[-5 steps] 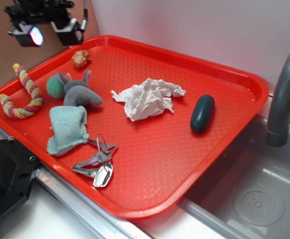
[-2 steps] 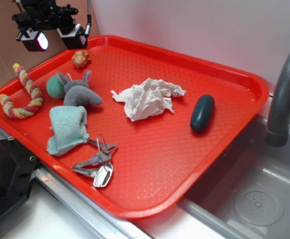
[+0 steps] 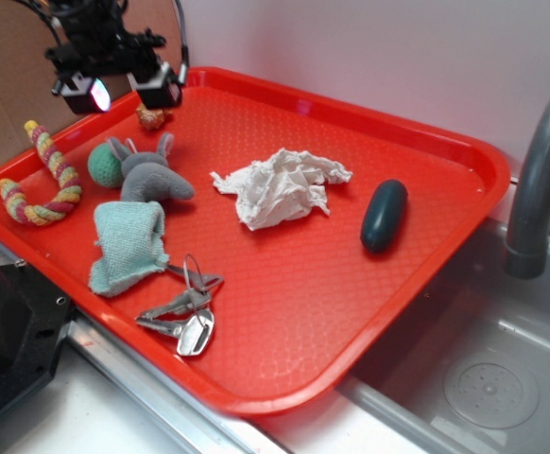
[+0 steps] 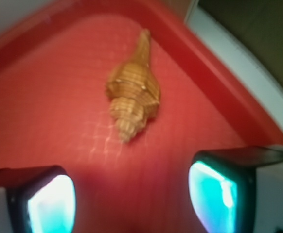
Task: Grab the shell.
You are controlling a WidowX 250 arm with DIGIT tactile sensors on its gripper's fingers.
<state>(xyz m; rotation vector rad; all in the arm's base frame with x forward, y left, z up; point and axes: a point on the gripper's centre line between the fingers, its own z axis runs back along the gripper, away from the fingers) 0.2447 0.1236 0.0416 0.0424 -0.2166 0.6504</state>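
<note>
The shell [image 4: 132,94] is a small tan-orange ribbed spiral lying on the red tray [image 4: 44,121] near its back left corner. In the exterior view the shell [image 3: 151,117] shows only partly, under my gripper [image 3: 126,91]. My gripper [image 4: 132,204] hangs just above the tray, open, with its two glowing pads [image 4: 51,204] spread wide. In the wrist view the shell lies ahead of the fingertips, not between them. Nothing is held.
On the tray [image 3: 351,284] lie a green ball with a grey plush mouse [image 3: 143,172], a rope toy [image 3: 41,184], a pale green cloth [image 3: 127,244], a bunch of keys, crumpled white tissue [image 3: 280,184] and a dark oval object [image 3: 384,216]. A sink and faucet [image 3: 540,189] stand right.
My gripper has come down and moved right toward the shell, from high above the tray's back left corner to just over it, now covering part of the shell.
</note>
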